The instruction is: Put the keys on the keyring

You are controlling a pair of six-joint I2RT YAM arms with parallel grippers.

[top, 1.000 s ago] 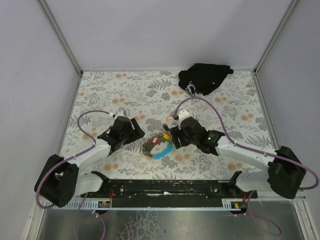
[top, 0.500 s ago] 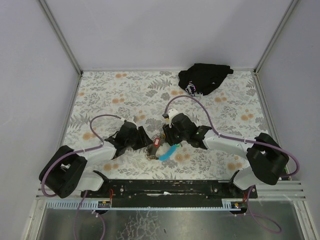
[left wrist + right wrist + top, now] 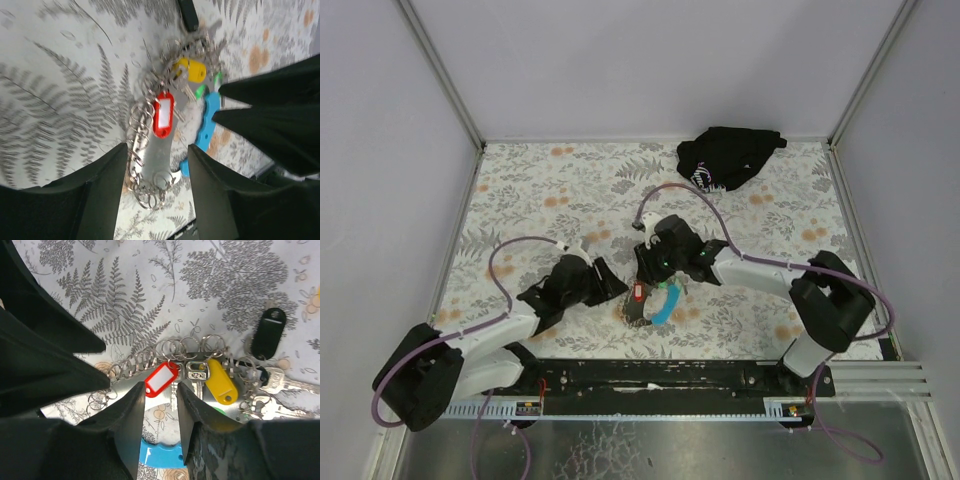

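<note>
The keys [image 3: 196, 376] lie in a small heap [image 3: 646, 296] on the floral cloth, with red [image 3: 161, 379], yellow [image 3: 220, 381] and black [image 3: 268, 332] tags and a blue plastic piece [image 3: 207, 125]. The keyring [image 3: 150, 170] is a silvery strip edged with several small metal rings. My left gripper [image 3: 157, 146] [image 3: 618, 290] is open and is held above and to the left of the strip, touching nothing. My right gripper [image 3: 160, 386] [image 3: 643, 277] is open narrowly, with its fingertips either side of the red tag's lower end and a key blade.
A black cloth bundle [image 3: 728, 157] lies at the back right of the table. The two grippers face each other across the heap, only a few centimetres apart. Purple cables [image 3: 520, 250] loop above both arms. Grey walls enclose the table on three sides.
Both grippers have moved inward toward the key heap from either side. Both pairs of jaws have narrowed. The heap has shifted slightly toward the near edge.
</note>
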